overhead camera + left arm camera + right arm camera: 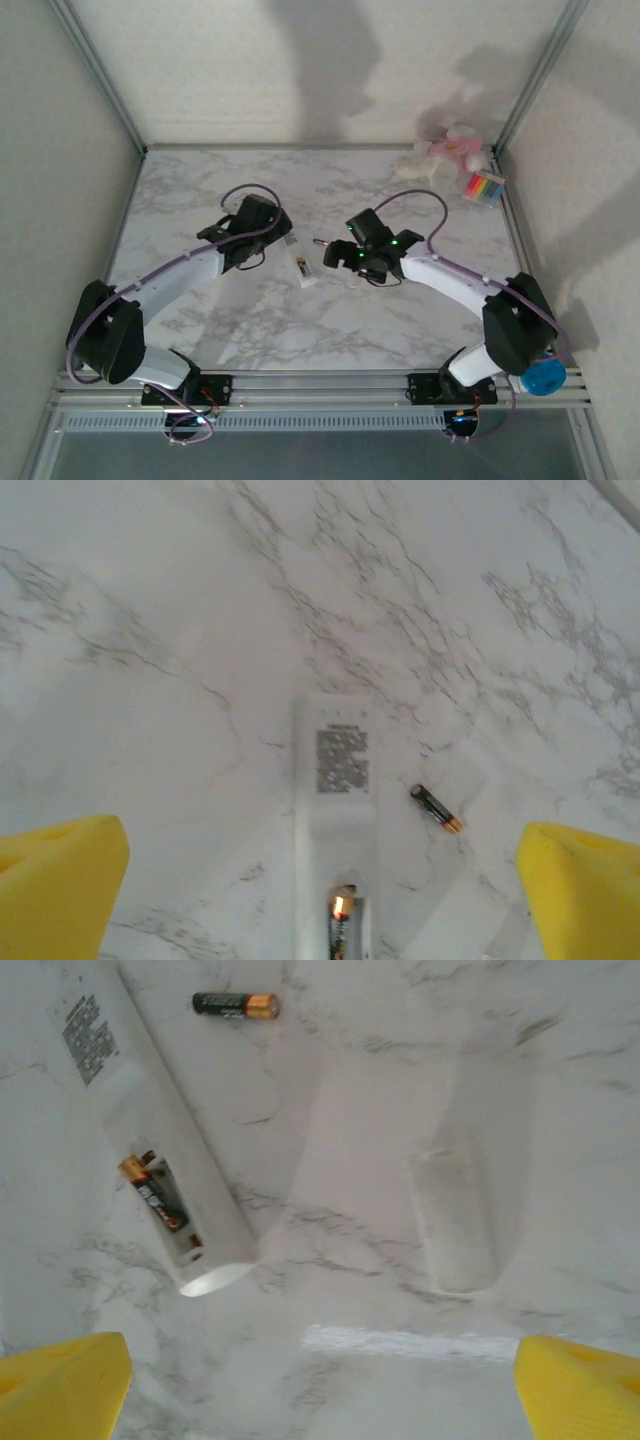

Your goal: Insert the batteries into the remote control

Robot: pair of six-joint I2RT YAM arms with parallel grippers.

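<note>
While both of my arms lean in over the grey-veined white marble table (330, 330), the slim white plastic remote control (303, 266) lies near its middle between my two grippers, back face up. My left gripper (322, 880) is spread wide, its yellow fingertips (60, 895) sitting at the lower corners of the left wrist view and grasping nothing. My right gripper (322, 1385) is likewise released, its yellow pads (65, 1385) far apart and holding nothing. The remote's back carries a block of small grey printed text (341, 760), too fine for me to read. Its battery bay is uncovered, and one small dark cylindrical battery (160, 1195) with a copper-coloured end sits inside it, lying along the remote's length. Its wrapper bears pale lettering I cannot make out. The second dark battery (236, 1004), also copper-ended, lies loose on the marble near the remote and apart from it, its brand print equally illegible. A pale translucent plastic cover (455, 1220) rests flat on the table, well apart from the remote. At the far right corner sit a multicoloured striped pack (484, 187) and soft pink-and-white toys (450, 150).
</note>
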